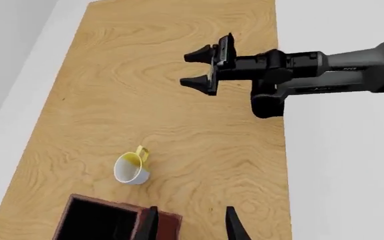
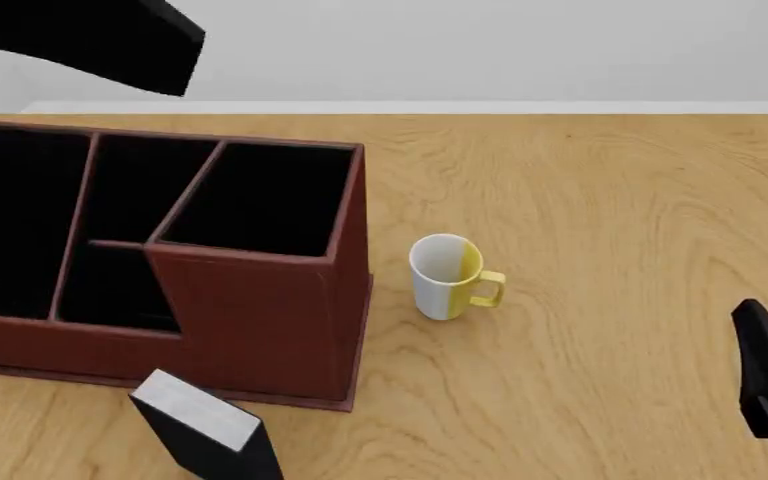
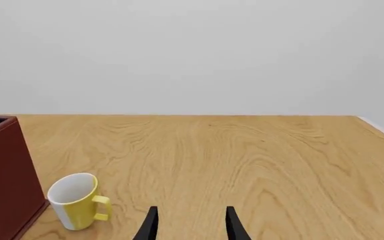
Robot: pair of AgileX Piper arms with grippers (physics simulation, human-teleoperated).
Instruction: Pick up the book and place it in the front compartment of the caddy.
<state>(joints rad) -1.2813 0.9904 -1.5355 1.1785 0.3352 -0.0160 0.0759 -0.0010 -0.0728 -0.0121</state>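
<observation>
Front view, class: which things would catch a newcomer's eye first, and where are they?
The dark red-brown caddy fills the left side, its black compartments empty. A white-and-yellow mug stands upright just to its right, apart from it. The black book with its pale page edge stands at the near edge, in front of the caddy.

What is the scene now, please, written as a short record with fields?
book: stands on the table just in front of the caddy, untouched
caddy: upright, compartments look empty
mug: white and yellow, upright, right of caddy
left gripper: open, high above the caddy
right gripper: open, low over the table, holding nothing
</observation>
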